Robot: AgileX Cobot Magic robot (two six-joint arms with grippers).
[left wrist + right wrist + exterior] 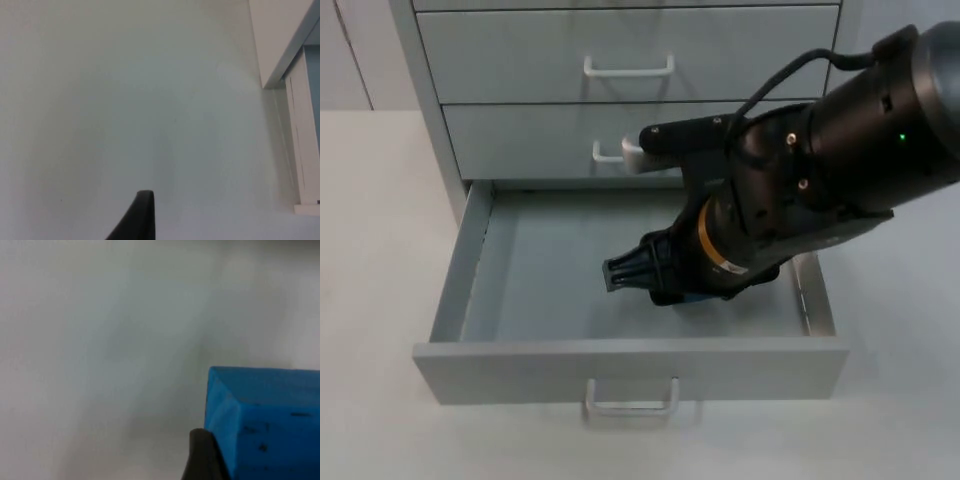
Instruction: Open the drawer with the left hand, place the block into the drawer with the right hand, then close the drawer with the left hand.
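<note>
The bottom drawer (470, 262) of the grey cabinet is pulled fully out, its floor (560, 285) bare on the left side. My right arm reaches down into it from the right. My right gripper (686, 291) hangs low inside the drawer, right of its middle, shut on the blue block (699, 297), of which a sliver peeks out under the wrist. In the right wrist view the blue block (265, 422) lies tight against a black fingertip (201, 458) over the pale drawer floor. My left gripper (142, 218) waits above the white table beside the cabinet.
Two shut drawers with white handles (629, 68) stand above the open one. The open drawer's front panel carries a handle (631, 403) and juts toward the table's front. The cabinet's corner (280, 47) and the drawer's side (303, 142) show in the left wrist view.
</note>
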